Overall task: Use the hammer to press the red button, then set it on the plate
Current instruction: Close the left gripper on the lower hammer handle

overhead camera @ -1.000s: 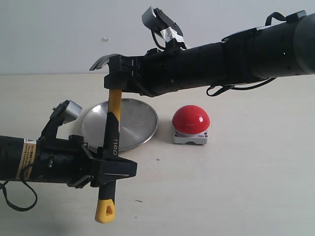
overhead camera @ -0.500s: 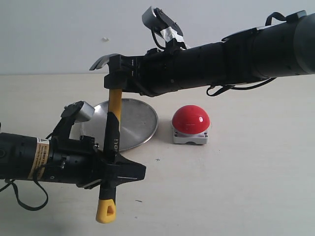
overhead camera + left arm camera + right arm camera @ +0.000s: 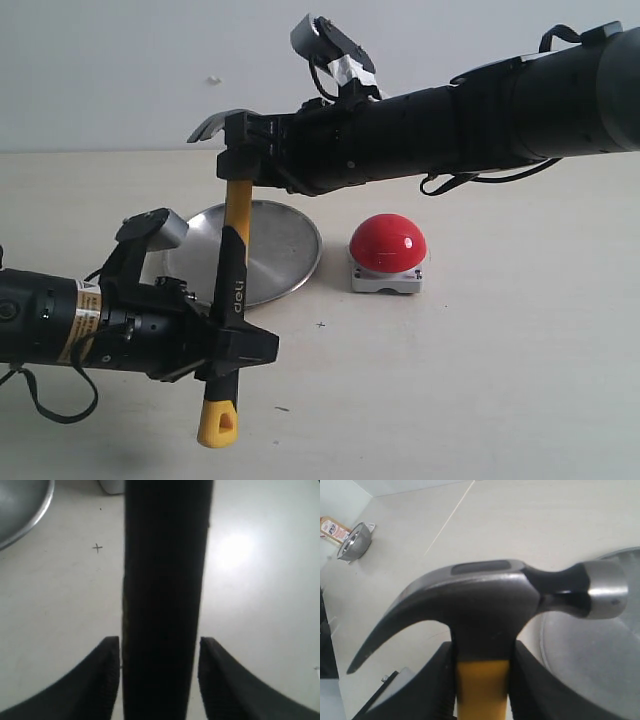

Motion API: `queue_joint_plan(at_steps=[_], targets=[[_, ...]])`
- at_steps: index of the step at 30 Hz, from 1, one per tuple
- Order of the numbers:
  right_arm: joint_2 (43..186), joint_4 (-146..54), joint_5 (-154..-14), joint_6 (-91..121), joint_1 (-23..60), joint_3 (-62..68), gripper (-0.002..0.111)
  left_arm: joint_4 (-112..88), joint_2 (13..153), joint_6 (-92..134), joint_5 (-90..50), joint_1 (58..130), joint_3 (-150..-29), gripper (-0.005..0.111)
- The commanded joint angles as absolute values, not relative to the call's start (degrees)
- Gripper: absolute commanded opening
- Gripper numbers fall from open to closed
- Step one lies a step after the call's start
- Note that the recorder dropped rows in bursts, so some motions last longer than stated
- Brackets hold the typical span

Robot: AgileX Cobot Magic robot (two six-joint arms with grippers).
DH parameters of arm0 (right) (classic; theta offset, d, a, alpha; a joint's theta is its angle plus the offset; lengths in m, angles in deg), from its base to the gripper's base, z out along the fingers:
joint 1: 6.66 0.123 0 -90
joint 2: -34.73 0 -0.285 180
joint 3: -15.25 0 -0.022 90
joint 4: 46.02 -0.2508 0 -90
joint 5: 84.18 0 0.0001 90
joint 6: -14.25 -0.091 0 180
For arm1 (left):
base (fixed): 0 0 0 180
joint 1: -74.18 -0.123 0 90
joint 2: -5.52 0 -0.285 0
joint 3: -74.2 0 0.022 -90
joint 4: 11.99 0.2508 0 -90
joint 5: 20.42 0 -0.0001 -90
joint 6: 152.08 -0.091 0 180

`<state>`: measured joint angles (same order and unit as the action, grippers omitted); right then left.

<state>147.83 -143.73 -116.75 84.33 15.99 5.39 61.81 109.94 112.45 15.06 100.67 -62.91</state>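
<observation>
Left side: the left end effector (image 3: 240, 345) stood over the near-left part of the table (image 3: 480, 380). Its fingers (image 3: 107, 680) were closing around the black grip of the hammer (image 3: 236, 210), not yet pinching it. The hammer hung upright, head uppermost. Its yellow looped end pointed at the near edge and appeared clear of the surface.

Centre: the plate (image 3: 285, 250) lay bare behind the handle, toward the far edge. The right end effector (image 3: 244, 165), reaching across from the right edge, was clamped on the yellow neck just under the head.

Right: the red button (image 3: 388, 243) sat beside the plate, apart from it and well clear of the hammer.

Judgement: the hammer was held by the right end effector alone, with the left closing to take it ahead of the press. Once the left has gripped it, the right end effector must release. The other must carry the head rightward over the dome and lower it squarely.
</observation>
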Motion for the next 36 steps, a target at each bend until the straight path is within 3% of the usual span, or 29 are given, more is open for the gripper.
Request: queue_joint_plan(at_steps=[1,13,16,18,24,26,36], targets=[[147.3,-146.0,-118.5,84.8,16.0,6.4,0.0,59.5,110.0,112.4,14.6,100.9,-63.2,0.032],[147.3,-146.0,-118.5,84.7,16.0,6.4,0.0,59.0,110.0,111.7,14.8,100.9,-63.2,0.028],[147.3,-146.0,-118.5,84.7,16.0,6.4,0.0,58.8,110.0,110.9,14.8,100.9,-63.2,0.016],[147.3,-146.0,-118.5,84.7,16.0,6.4,0.0,58.9,110.0,110.4,14.8,100.9,-63.2,0.0],[147.3,-146.0,-118.3,84.7,16.0,6.4,0.0,58.9,110.0,110.1,14.8,100.9,-63.2,0.0],[147.3,-146.0,-118.1,84.4,16.0,6.4,0.005,58.9,110.0,110.1,14.8,100.9,-63.2,0.0],[147.3,-146.0,-116.8,83.1,16.0,6.4,0.048,58.9,110.0,110.0,14.8,100.9,-63.2,0.0]])
